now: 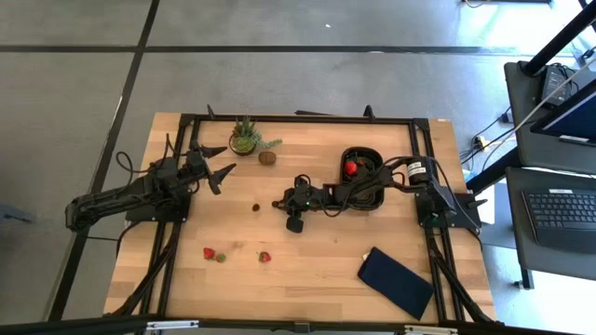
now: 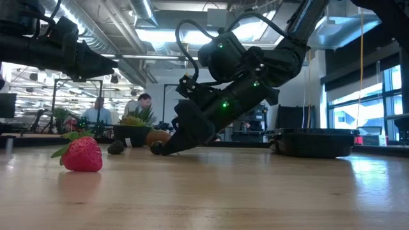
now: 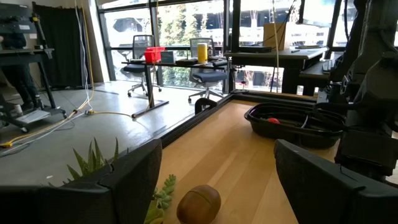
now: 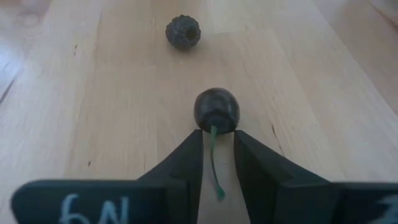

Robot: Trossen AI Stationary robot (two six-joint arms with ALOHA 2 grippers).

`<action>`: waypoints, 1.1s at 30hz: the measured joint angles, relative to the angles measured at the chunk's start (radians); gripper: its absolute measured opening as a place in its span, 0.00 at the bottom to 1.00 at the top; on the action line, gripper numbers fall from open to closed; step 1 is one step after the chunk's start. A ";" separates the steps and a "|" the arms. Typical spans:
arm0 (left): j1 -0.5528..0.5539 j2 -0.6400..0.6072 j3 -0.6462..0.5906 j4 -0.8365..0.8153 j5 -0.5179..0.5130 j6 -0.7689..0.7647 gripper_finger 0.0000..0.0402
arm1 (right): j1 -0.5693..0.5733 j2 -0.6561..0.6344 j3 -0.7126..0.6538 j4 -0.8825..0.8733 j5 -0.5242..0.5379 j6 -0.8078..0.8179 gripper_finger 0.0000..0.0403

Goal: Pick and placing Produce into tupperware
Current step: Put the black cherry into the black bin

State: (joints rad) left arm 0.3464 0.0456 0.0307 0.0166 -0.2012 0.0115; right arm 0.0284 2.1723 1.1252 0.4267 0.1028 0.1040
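High view: two floor-side strawberries (image 1: 209,252).

Small green potted plant (image 1: 245,138) near the worktop's (image 1: 317,270) far edge; flat dark-blue rectangle (image 1: 397,282) near its front right corner.

Tupperware (image 1: 362,200) at two o'clock of table (image 1: 317,270), one strawberry (image 1: 351,168) inside. Potted plant (image 1: 245,138) at eleven, brown fruit (image 1: 267,157) beside. Two strawberries (image 1: 209,252) (image 1: 264,257) at seven. Blue rectangle (image 1: 397,281) at five.
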 joint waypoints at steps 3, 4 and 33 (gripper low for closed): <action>0.000 0.000 0.000 0.000 0.000 0.000 0.75 | 0.000 0.000 0.000 0.000 0.000 0.000 0.21; 0.000 0.000 0.000 0.000 0.000 0.000 0.75 | 0.000 0.000 0.000 0.000 0.000 0.000 0.21; 0.000 0.000 0.000 0.000 0.000 0.000 0.75 | 0.000 0.000 -0.001 -0.001 0.000 0.025 0.19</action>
State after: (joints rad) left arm 0.3466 0.0456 0.0307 0.0166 -0.2015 0.0113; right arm 0.0284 2.1723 1.1240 0.4255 0.1024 0.1293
